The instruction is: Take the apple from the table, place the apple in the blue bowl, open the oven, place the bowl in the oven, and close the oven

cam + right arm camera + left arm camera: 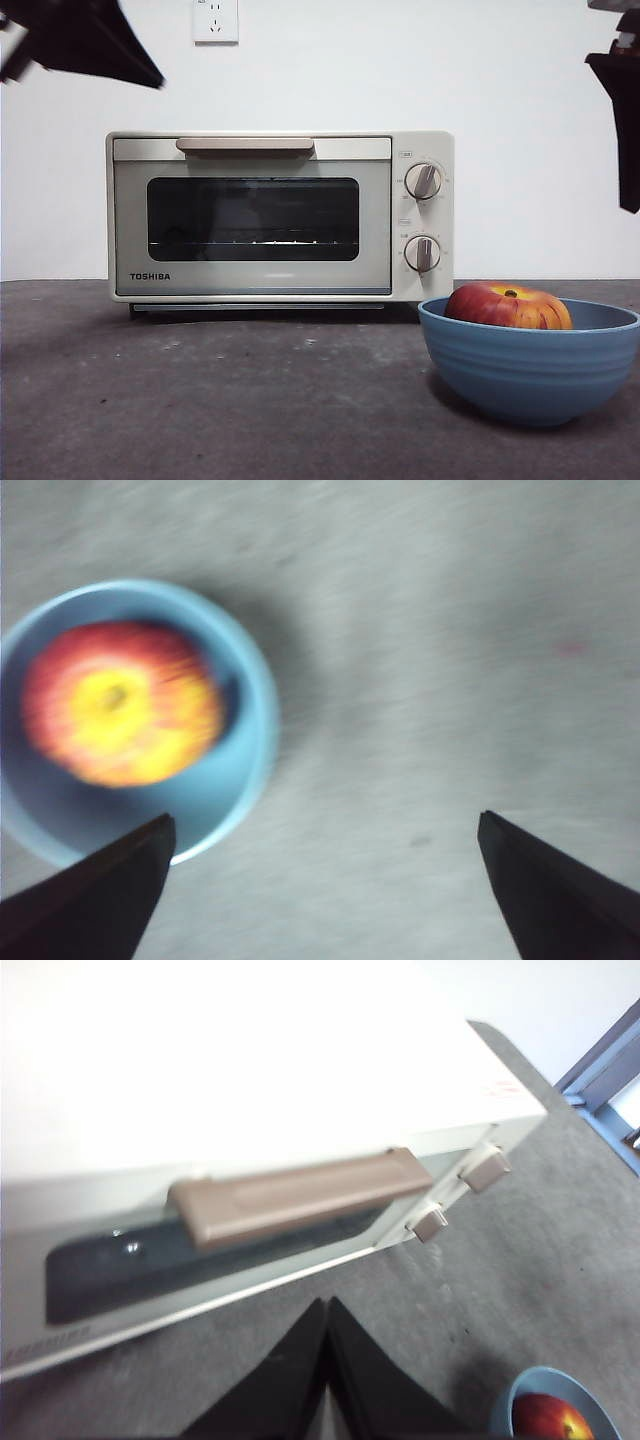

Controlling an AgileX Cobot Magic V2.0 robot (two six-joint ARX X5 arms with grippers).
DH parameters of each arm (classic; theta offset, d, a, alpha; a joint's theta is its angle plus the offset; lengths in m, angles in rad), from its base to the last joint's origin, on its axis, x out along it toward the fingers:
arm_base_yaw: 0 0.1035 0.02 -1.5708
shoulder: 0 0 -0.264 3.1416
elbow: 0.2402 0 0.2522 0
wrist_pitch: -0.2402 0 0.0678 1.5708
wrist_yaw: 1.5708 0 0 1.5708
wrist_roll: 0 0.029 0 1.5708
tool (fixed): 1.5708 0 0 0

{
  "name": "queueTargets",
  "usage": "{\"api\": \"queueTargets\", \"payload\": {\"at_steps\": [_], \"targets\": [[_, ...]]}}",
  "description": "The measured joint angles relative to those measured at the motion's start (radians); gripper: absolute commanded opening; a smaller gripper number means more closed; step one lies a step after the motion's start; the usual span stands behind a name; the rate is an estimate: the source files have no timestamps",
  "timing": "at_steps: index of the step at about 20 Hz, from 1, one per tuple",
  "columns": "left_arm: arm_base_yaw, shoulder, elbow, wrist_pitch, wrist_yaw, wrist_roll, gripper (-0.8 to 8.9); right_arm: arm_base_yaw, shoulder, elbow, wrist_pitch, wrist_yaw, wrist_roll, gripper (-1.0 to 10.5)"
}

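The red and yellow apple (pixel 508 306) (pixel 120 702) (pixel 548 1419) lies in the blue bowl (pixel 530 368) (pixel 252 730) (pixel 515 1400) on the dark grey table (pixel 250 400), at the front right. Behind it stands the cream TOSHIBA oven (pixel 280 216) (pixel 250 1080), its door closed and its beige handle (pixel 245 145) (pixel 300 1195) along the top. My left gripper (pixel 327 1305) hangs shut above the table in front of the oven door. High above the table beside the bowl, my right gripper (pixel 325 825) is open and holds nothing.
Two round knobs (pixel 423 181) (pixel 422 253) sit on the oven's right panel. A wall socket (pixel 215 20) is on the white wall behind. Black arm parts show at the top left (pixel 85 40) and right edge (pixel 622 110).
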Motion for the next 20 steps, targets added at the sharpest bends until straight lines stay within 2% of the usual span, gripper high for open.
{"api": "queueTargets", "payload": {"at_steps": [2, 10, 15, 20], "targets": [[-0.013, 0.064, 0.048, 0.007, -0.013, 0.006, 0.07, -0.002, 0.000, -0.004, 0.004, -0.037, 0.000, 4.8], [-0.046, 0.241, 0.203, 0.015, -0.071, 0.051, 0.07, -0.003, 0.000, -0.004, 0.007, -0.087, 0.000, 4.8], [-0.071, 0.286, 0.224, 0.016, -0.075, 0.066, 0.07, -0.003, 0.000, -0.004, 0.011, -0.089, 0.000, 4.8], [-0.096, 0.306, 0.226, 0.018, -0.122, 0.098, 0.07, -0.003, 0.000, -0.004, 0.024, -0.089, 0.000, 4.8]]}}
